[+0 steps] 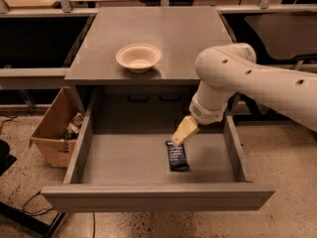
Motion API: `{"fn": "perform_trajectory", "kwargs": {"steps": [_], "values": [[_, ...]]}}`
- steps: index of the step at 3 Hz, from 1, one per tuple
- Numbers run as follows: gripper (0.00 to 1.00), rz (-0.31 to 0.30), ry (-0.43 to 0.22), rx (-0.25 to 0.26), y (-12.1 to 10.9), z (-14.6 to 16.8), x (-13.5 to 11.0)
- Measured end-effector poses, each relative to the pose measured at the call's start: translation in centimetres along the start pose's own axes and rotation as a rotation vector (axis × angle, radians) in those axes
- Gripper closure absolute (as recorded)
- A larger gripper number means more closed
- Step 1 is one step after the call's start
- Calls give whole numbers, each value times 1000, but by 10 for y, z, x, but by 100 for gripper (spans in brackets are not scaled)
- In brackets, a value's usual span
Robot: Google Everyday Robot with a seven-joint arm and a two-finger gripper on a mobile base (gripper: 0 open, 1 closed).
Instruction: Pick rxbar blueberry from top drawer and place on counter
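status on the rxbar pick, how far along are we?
Done: the wide grey top drawer is open, showing the small dark-wrapped rxbar blueberry flat on its floor. In hand: the tan two-finger gripper hangs inside the drawer, its tip just over the bar's far end; the bar is not lifted. Left: grasp, lift and place it on the flat matte grey counter, where a cream bowl sits.

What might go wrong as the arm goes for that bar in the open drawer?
The gripper hangs over the far end of the rxbar blueberry, which lies flat on the top drawer floor, so it may slide the bar rather than grasp it. On the way out, it could clip the counter edge just above.
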State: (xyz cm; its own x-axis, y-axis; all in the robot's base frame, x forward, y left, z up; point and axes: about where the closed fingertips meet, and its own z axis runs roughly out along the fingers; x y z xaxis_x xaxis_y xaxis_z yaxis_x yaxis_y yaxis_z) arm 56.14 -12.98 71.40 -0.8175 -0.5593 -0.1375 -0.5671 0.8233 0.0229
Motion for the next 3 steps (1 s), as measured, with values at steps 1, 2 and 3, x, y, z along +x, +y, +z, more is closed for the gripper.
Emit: {"fn": "perform_trajectory", "kwargs": {"steps": [1,2,3], "values": [[0,-11,-50,-7,10,25,-7],[0,-31,-100,28,9,58,-17],[0,-37,-125,44,8,83,-22]]}}
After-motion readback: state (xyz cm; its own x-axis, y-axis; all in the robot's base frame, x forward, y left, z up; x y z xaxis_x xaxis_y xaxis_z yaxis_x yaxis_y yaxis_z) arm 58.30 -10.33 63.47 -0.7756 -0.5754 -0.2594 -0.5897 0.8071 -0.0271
